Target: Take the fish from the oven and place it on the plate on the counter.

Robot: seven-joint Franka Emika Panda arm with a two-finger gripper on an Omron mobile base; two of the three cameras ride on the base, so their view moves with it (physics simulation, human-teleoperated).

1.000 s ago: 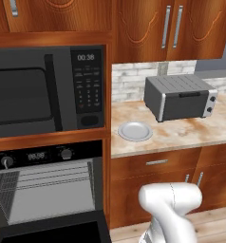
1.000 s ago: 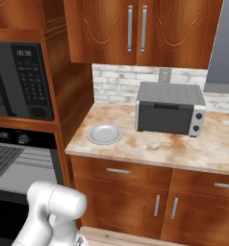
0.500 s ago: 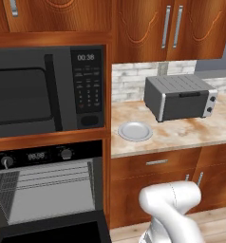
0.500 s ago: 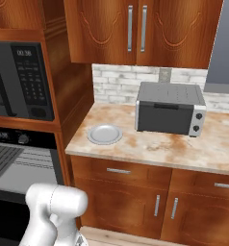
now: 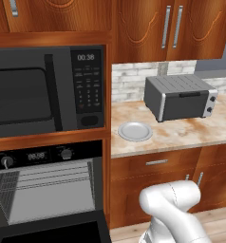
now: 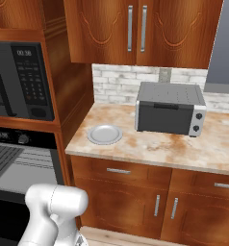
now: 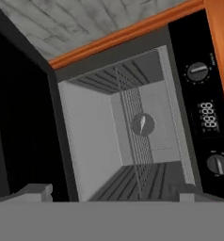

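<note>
The oven (image 7: 109,136) stands open in the hand view, which is rolled on its side. On its wire rack (image 7: 135,141) deep inside, the slim silvery fish (image 7: 142,124) lies in front of a round grey disc. My gripper (image 7: 111,192) is in front of the cavity and well short of the fish, open, its fingertips (image 7: 36,190) wide apart with nothing between them. The base views show the open oven (image 5: 48,190) (image 6: 10,163) low on the left. The pale round plate (image 5: 135,131) (image 6: 105,134) sits bare on the beige counter (image 5: 181,133) (image 6: 184,149).
The oven door (image 5: 53,232) hangs down in front of the cavity. A black microwave (image 5: 43,90) (image 6: 20,79) sits above the oven. A grey toaster oven (image 5: 179,96) (image 6: 170,108) stands on the counter right of the plate. Wooden cabinets run above and below.
</note>
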